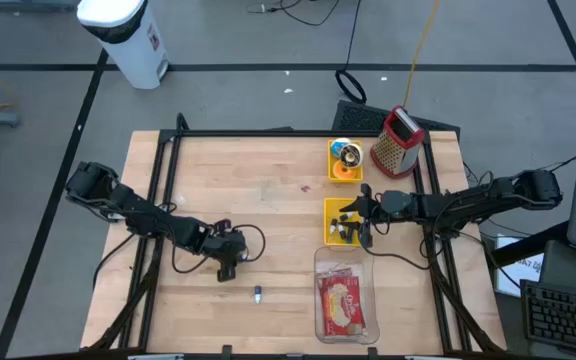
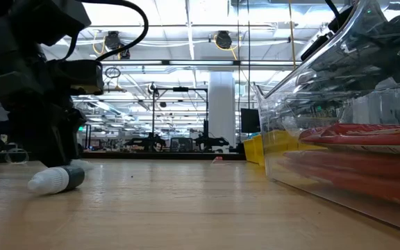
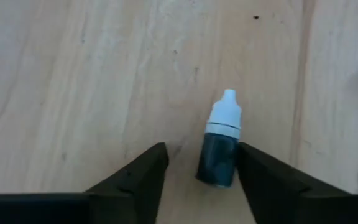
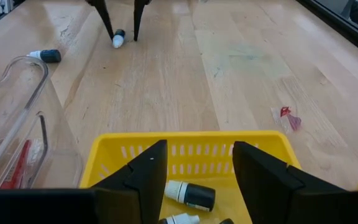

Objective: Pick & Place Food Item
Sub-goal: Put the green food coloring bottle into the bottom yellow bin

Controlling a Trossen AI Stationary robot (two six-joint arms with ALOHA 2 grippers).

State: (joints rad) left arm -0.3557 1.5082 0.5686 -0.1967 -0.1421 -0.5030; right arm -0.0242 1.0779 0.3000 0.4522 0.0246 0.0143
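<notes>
While the left gripper (image 3: pixel 197 168) pointed down at the wooden table (image 1: pixel 268 190), its parted fingers straddled a small dark bottle (image 3: pixel 219 149) lying there, one finger touching its side without clamping it. Farther right, the right gripper (image 4: pixel 194 168) waited, fingers apart and empty, over the yellow basket (image 4: pixel 185 152).

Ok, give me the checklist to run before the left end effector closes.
1. Dropper bottle lies between the left end effector's fingers: ok.
2. Bottle centred in the gap: not ok, it sits close to one finger.
3. Fingers spread wider than the bottle: ok.
4. Second bottle lies apart from the grasp: ok.
5. Yellow basket free for the drop: not ok, the right end effector hovers open over it.
</notes>
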